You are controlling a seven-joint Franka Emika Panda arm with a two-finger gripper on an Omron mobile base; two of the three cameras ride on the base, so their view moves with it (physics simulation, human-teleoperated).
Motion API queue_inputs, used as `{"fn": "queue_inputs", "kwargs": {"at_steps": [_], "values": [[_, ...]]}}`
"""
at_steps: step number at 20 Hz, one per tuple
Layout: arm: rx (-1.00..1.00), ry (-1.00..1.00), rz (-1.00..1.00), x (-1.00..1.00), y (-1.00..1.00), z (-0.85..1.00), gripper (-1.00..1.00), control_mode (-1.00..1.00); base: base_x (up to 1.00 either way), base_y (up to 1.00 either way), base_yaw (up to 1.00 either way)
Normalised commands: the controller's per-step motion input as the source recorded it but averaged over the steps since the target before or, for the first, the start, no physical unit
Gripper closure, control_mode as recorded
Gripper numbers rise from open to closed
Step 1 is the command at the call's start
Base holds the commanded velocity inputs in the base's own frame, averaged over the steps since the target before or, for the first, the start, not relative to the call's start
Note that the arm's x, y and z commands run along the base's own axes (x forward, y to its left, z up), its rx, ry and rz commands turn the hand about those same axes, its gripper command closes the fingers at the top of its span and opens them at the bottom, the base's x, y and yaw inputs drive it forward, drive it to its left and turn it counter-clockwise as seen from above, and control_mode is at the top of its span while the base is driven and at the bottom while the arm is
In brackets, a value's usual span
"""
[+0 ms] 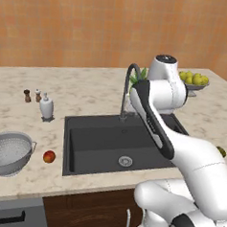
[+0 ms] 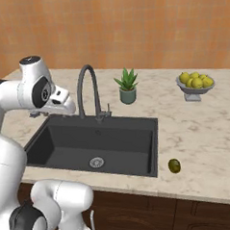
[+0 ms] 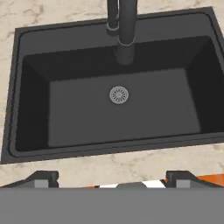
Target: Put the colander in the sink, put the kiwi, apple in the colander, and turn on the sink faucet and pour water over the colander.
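Wall (image 1: 68,26): orange-tan, upper frame. Tabletop (image 1: 88,87): pale marbled stone, centre. Cabinet fronts (image 2: 142,211): dark brown wood, lower edge.

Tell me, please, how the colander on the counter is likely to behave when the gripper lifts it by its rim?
The colander looks like rigid pierced metal, so it should probably keep its shape. It is a wide bowl, so held by one edge it may tilt. Its smooth rim could be slippery. The small side handle may offer a surer hold.
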Motion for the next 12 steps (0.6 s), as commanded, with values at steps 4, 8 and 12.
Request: {"fn": "queue_inputs", "kwargs": {"at_steps": [4, 8, 12], "values": [[0.33, 0.00, -0.36, -0.12, 0.76, -0.33, -1.00, -1.00, 0.00, 0.00, 0.00], [0.20, 0.01, -0.28, -0.06, 0.89, -0.30, -1.00, -1.00, 0.00, 0.00, 0.00], [0.04, 0.00, -0.17, 0.00, 1.00, -0.22, -1.00, -1.00, 0.00, 0.00, 0.00]]}}
